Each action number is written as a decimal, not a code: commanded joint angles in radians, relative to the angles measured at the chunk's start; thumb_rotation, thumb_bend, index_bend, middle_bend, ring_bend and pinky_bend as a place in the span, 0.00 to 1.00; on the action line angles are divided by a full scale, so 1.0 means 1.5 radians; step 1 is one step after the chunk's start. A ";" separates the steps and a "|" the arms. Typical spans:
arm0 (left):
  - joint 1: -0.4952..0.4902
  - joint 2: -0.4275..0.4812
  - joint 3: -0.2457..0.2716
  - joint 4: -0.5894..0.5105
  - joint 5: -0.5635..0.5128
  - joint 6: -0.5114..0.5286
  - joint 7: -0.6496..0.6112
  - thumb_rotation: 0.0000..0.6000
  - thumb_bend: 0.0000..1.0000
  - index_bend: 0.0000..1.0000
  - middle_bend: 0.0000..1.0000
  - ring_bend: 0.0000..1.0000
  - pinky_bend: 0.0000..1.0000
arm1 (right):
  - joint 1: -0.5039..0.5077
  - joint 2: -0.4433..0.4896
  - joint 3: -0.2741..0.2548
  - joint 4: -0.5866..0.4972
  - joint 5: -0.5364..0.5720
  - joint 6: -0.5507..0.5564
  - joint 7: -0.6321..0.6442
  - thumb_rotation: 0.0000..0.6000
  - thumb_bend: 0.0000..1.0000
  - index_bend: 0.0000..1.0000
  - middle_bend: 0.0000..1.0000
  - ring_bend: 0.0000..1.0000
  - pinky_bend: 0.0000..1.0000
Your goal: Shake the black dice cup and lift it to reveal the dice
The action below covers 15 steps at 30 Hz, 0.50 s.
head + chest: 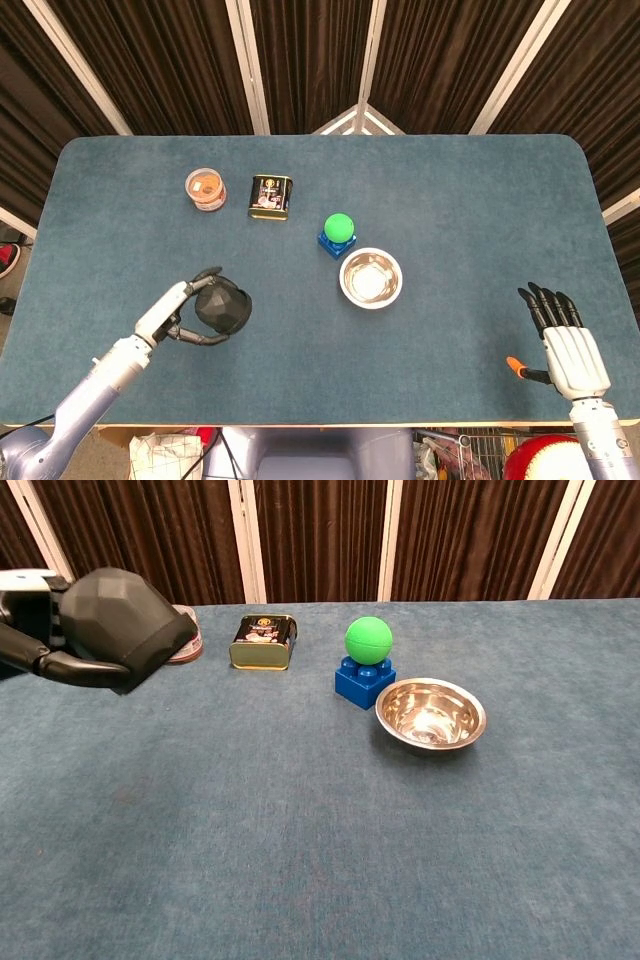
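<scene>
My left hand (175, 312) grips the black faceted dice cup (223, 307) at the table's front left. In the chest view the cup (120, 620) hangs tilted above the cloth, its mouth slanting down to the right, with the left hand (40, 650) wrapped round it from the left. No dice show in either view. My right hand (562, 340) rests open at the front right edge, fingers apart and pointing away from me, holding nothing.
A steel bowl (371, 278) sits mid-table beside a green ball (339, 226) on a blue block (365, 681). A gold tin (270, 196) and a small orange-filled jar (205, 189) stand further back on the left. The blue table (450, 200) ends near both hands.
</scene>
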 commanded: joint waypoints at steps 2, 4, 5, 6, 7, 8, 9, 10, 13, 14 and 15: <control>0.026 -0.178 0.015 0.298 0.241 0.299 0.737 1.00 0.40 0.44 0.47 0.02 0.02 | -0.001 0.003 -0.001 0.002 -0.001 0.001 0.004 1.00 0.18 0.03 0.00 0.01 0.00; 0.021 -0.188 0.017 0.325 0.255 0.315 0.772 1.00 0.40 0.45 0.47 0.02 0.02 | -0.001 0.004 -0.001 0.002 -0.001 0.000 0.006 1.00 0.18 0.03 0.00 0.01 0.00; 0.020 -0.193 0.017 0.338 0.258 0.321 0.800 1.00 0.40 0.45 0.47 0.02 0.02 | -0.001 0.005 -0.002 0.002 -0.001 0.000 0.006 1.00 0.18 0.03 0.00 0.01 0.00; 0.020 -0.195 0.018 0.341 0.257 0.324 0.813 1.00 0.40 0.45 0.47 0.02 0.02 | 0.003 0.001 -0.001 -0.001 -0.003 -0.004 0.002 1.00 0.18 0.03 0.00 0.01 0.00; 0.020 -0.196 0.020 0.341 0.254 0.323 0.824 1.00 0.40 0.45 0.47 0.02 0.02 | 0.004 -0.001 0.000 -0.003 -0.001 -0.005 -0.002 1.00 0.18 0.03 0.00 0.01 0.00; 0.021 -0.196 0.022 0.335 0.246 0.319 0.827 1.00 0.40 0.45 0.47 0.02 0.02 | 0.004 -0.002 0.002 -0.003 0.001 -0.005 -0.004 1.00 0.19 0.03 0.00 0.01 0.00; 0.025 -0.194 0.026 0.318 0.226 0.307 0.821 1.00 0.40 0.45 0.47 0.03 0.02 | 0.004 -0.003 0.003 -0.004 0.003 -0.005 -0.006 1.00 0.18 0.03 0.00 0.01 0.00; 0.026 -0.191 0.028 0.306 0.213 0.299 0.817 1.00 0.40 0.45 0.47 0.03 0.02 | 0.004 -0.003 0.003 -0.004 0.004 -0.005 -0.006 1.00 0.18 0.03 0.00 0.01 0.00; 0.029 -0.177 0.034 0.257 0.161 0.264 0.789 1.00 0.40 0.44 0.47 0.03 0.02 | 0.004 -0.003 0.004 -0.004 0.005 -0.005 -0.007 1.00 0.18 0.03 0.00 0.01 0.00; 0.029 -0.173 0.036 0.245 0.146 0.254 0.779 1.00 0.40 0.44 0.47 0.03 0.02 | 0.004 -0.003 0.004 -0.004 0.005 -0.005 -0.007 1.00 0.18 0.03 0.00 0.01 0.00; 0.028 -0.167 0.038 0.227 0.123 0.237 0.763 1.00 0.40 0.44 0.47 0.03 0.02 | 0.004 -0.003 0.004 -0.004 0.005 -0.005 -0.006 1.00 0.18 0.03 0.00 0.01 0.00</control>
